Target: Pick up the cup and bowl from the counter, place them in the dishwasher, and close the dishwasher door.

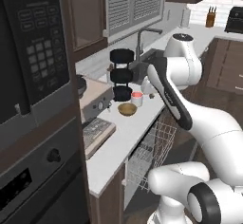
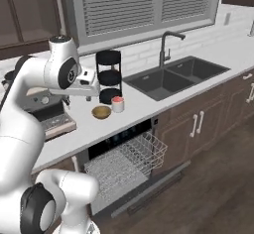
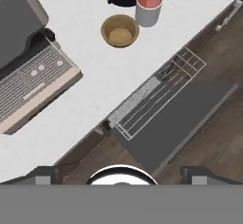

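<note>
The white cup (image 3: 148,8) with a red top stands on the pale counter (image 3: 95,80), right beside the tan bowl (image 3: 120,30). The right base view shows the same cup (image 2: 117,104) and bowl (image 2: 101,112) in front of a black stacked stand. My gripper (image 2: 78,99) hangs high in front of the counter, well back from the bowl, open and empty. Its fingertips (image 3: 45,173) stand wide apart in the hand view. Below the counter edge the dishwasher door (image 3: 190,118) lies folded down, with the white wire rack (image 2: 126,161) pulled out over it.
The black stacked stand (image 2: 109,77) rises just behind the cup. A coffee machine (image 3: 33,80) sits left of the bowl. The sunken sink (image 2: 173,77) with its faucet (image 2: 166,44) lies to the right. A microwave and oven column (image 1: 33,76) bounds the counter's left end.
</note>
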